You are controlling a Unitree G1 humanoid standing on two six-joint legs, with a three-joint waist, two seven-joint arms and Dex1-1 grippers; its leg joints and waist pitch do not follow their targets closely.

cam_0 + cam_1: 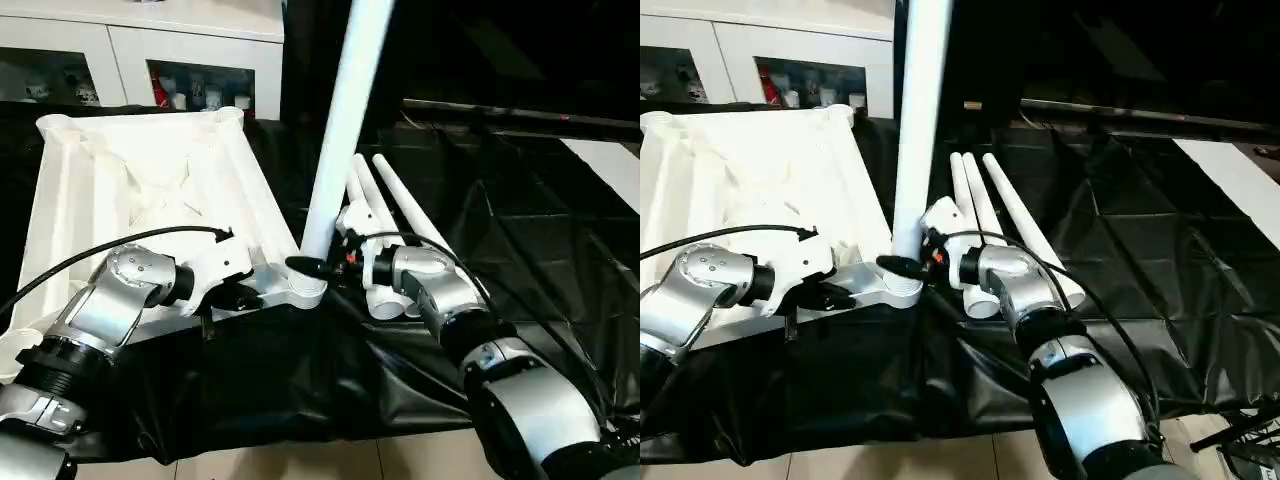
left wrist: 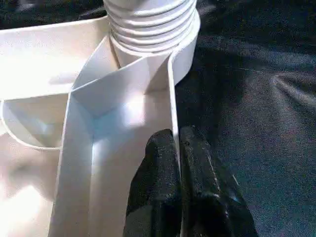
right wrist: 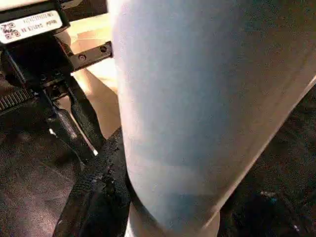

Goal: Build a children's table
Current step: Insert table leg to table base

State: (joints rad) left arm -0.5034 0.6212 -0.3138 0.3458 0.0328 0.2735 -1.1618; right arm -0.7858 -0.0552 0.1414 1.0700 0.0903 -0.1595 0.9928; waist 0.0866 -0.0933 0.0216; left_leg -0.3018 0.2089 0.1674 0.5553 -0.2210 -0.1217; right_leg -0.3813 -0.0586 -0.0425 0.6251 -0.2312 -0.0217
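My left pincer (image 2: 178, 163) is pressed together on the tabletop (image 1: 130, 170) rim near the corner socket (image 1: 303, 292); my right pincer (image 1: 318, 268) pinches the upright leg (image 1: 340, 130) low. Light, stiff, slick plastic: grip near the base

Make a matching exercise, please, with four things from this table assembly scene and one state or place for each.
Things:
1. left gripper
2. right gripper
3. upright leg
4. three spare legs

States or places:
A. lying side by side on the black cloth
B. standing in a corner socket of the tabletop
C. pinching the tabletop's edge wall
D. gripping the leg's base

Pairs: 1-C, 2-D, 3-B, 4-A
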